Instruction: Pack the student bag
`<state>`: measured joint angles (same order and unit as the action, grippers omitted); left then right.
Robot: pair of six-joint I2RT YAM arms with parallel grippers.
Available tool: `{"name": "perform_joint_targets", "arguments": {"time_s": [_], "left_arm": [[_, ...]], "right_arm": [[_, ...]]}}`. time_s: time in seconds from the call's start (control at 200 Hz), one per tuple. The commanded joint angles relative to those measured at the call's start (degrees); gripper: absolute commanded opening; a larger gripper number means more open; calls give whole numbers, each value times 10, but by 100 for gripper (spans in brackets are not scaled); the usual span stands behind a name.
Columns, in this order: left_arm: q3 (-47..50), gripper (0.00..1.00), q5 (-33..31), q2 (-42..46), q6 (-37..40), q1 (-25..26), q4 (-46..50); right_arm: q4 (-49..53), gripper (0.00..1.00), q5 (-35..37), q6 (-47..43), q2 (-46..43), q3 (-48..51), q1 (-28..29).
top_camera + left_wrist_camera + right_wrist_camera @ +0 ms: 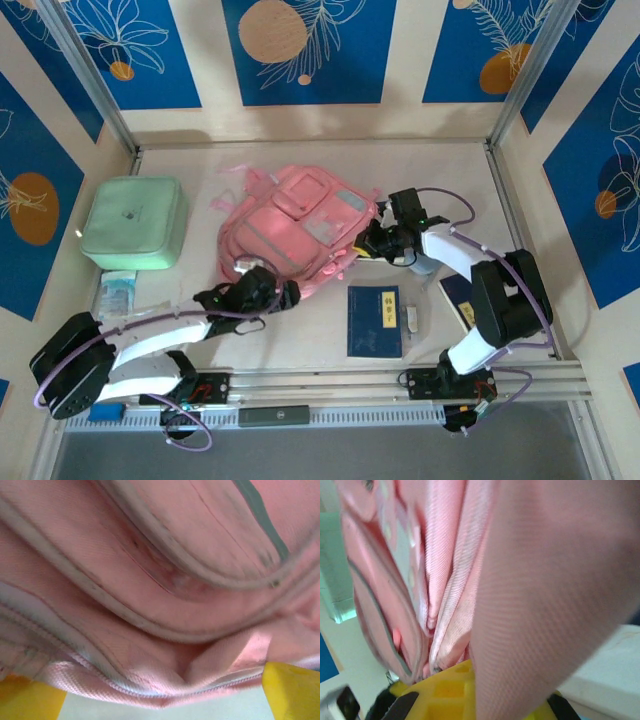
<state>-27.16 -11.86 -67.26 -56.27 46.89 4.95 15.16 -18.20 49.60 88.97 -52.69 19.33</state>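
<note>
Seemingly you're opening the bag (295, 225) — right claw (362, 244) pinched on its fabric, left claw (289, 293) wide at its edge — next, close left and pull.

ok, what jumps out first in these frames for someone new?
The big pink backpack lying mid-table, with both arms at it. The right end effector is shut on fabric at the bag's right edge, while the left end effector sits wide open at its near edge. A mint-green case lies to the bag's left and a blue booklet nearer the arm bases.
</note>
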Motion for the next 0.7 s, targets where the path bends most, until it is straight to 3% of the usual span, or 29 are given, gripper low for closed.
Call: {"name": "perform_joint_targets", "arguments": {"time_s": [0.0, 0.305, 0.49, 0.695], "left_arm": [[-17, 99, 12, -21, 81, -68, -51], [-151, 99, 127, -131, 208, -233, -46], [-193, 99, 145, -90, 264, -263, 25], [-169, 99, 161, 32, 279, -261, 119]], "right_arm": [[-8, 0, -26, 44, -59, 20, 35], [-92, 0, 83, 209, -113, 74, 123], [-139, 0, 159, 296, -121, 96, 135], [-137, 0, 218, 353, -132, 105, 148]]}}
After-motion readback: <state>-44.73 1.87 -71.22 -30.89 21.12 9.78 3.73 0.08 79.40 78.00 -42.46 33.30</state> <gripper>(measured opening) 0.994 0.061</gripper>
